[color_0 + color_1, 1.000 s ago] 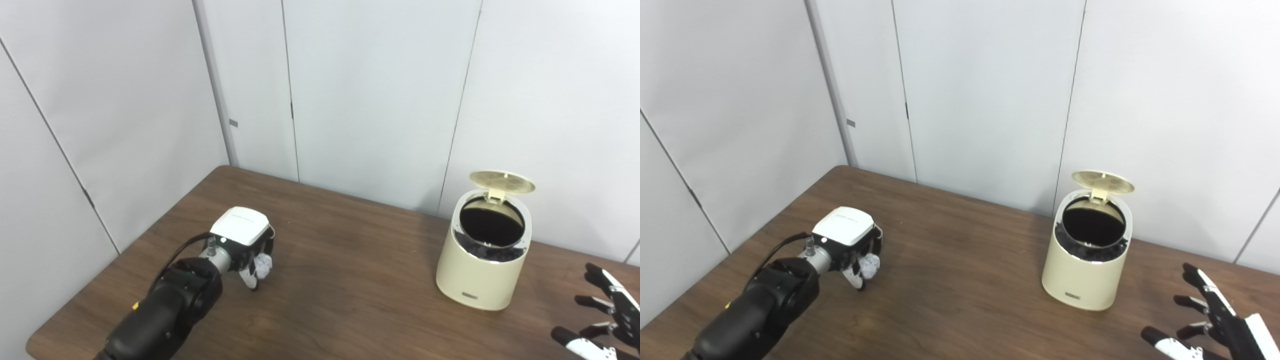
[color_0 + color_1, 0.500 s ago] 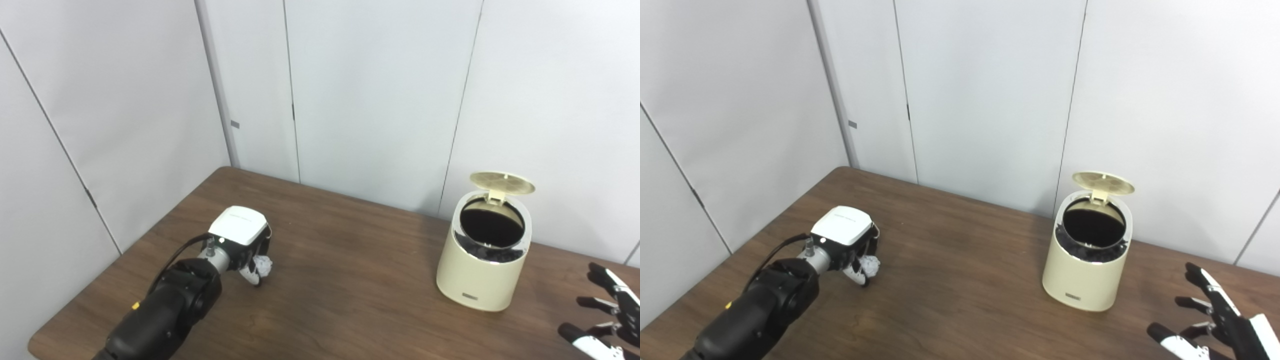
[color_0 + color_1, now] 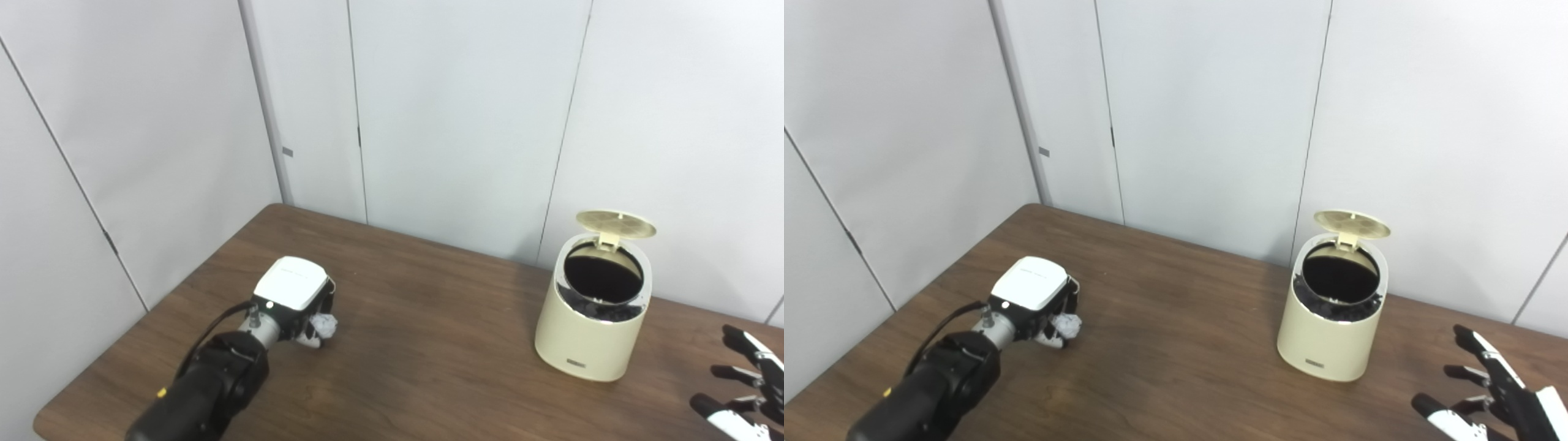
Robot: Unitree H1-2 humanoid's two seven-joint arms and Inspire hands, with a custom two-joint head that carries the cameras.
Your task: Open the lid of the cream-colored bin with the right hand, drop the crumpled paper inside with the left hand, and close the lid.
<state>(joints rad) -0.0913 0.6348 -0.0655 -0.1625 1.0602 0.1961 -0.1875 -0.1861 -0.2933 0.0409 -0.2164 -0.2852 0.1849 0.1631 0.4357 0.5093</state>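
The cream-colored bin stands on the table's right side with its round lid tipped up at the back, showing a dark inside. A white crumpled paper lies at the table's left part, with my left hand low over it and fingers curled around it. Whether the paper is off the table I cannot tell. My right hand rests open near the bottom right corner, fingers spread, well apart from the bin.
The brown wooden table ends at its left edge close to my left arm. White wall panels stand right behind the table and the bin.
My left hand has sunk a little and closed tighter around the paper. My right hand has drawn slightly down and right. The bin and its raised lid have not moved.
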